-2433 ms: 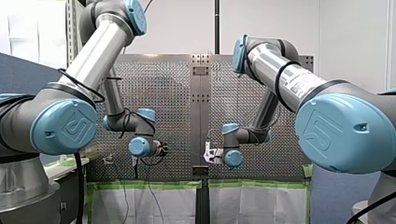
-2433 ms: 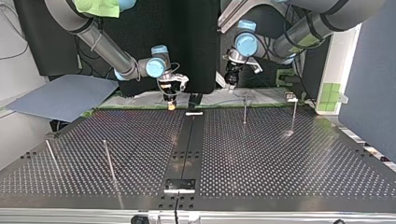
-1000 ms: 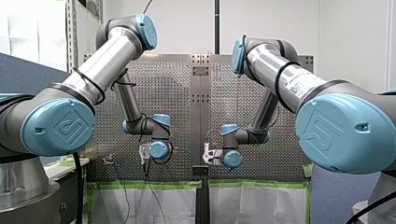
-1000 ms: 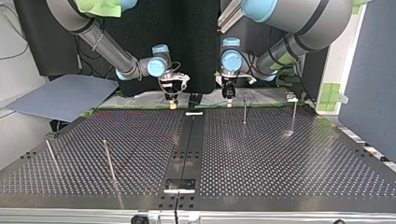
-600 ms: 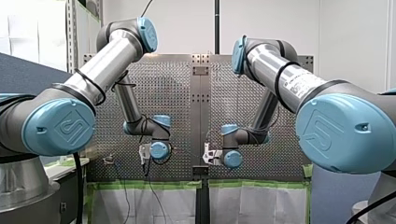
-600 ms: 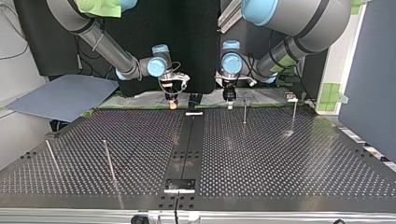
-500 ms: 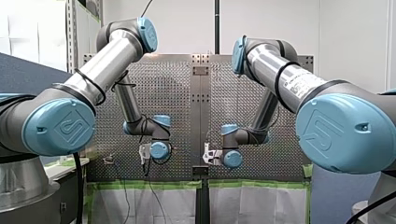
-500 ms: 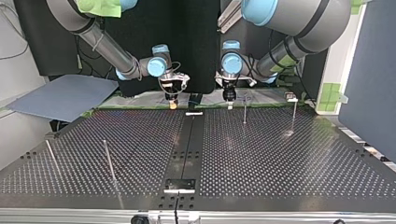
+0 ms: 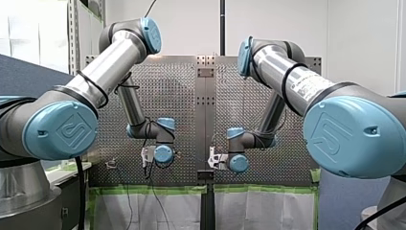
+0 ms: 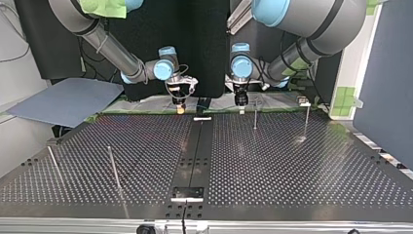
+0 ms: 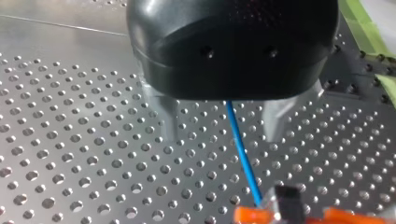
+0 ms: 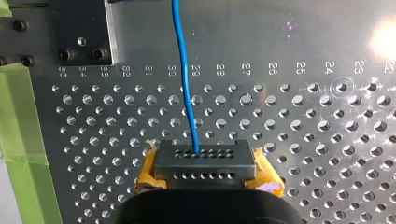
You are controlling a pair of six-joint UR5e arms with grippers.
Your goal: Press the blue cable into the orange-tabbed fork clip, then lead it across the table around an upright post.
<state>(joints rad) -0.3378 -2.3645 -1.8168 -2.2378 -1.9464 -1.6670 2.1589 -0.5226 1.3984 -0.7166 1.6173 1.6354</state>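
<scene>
Neither step looks done: at the tabletop's [image 10: 292, 170] top-view 12 o'clock edge, your spread left pincer [image 11: 222, 137] straddles the blue cable [image 11: 244, 158] reaching the orange-tabbed fork clip [image 11: 254, 216] while your right pincer [image 12: 204, 161] pinches it.

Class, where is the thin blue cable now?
In the left wrist view, the thin blue cable runs between my left end effector's metal fingers toward the orange-tabbed clip.

This looks like a robot lab. Two big silver and blue robot arms [image 9: 103, 67] reach over a metal table [image 10: 292, 165] full of little holes. Thin posts [image 10: 113, 168] stand on it. Green tape [image 9: 143, 190] marks its edge. White walls [image 9: 364, 43] and grey-blue screens [image 10: 384, 73] stand around.
</scene>
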